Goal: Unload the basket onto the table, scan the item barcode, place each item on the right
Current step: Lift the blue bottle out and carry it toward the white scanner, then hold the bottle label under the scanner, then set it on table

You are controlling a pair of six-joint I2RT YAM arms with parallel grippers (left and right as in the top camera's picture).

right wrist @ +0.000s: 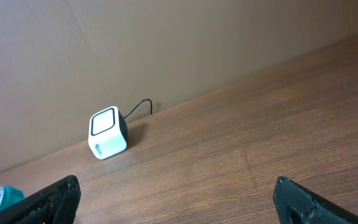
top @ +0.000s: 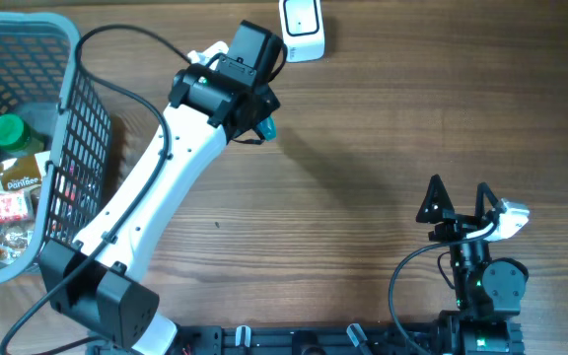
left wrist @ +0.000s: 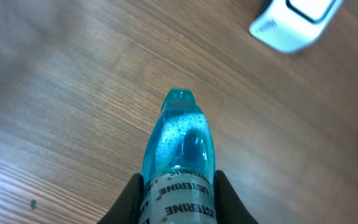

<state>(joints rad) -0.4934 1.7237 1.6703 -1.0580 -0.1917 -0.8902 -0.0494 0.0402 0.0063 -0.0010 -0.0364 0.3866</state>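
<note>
Your left gripper (left wrist: 178, 205) is closed narrowly on the bottle (left wrist: 179, 155). The bottle's blue end juts out past the fingers (left wrist: 129, 202) towards the near side, away from the scanner and not touching it. Your left arm stretches diagonally from the near-left base, beside the basket (top: 67, 118), to the far middle of the table (top: 383, 128). Your right gripper (top: 459, 197) sits at the near right, jaws spread wide and holding nothing. The table is brown wood, and a plain tan wall stands behind the scanner.
</note>
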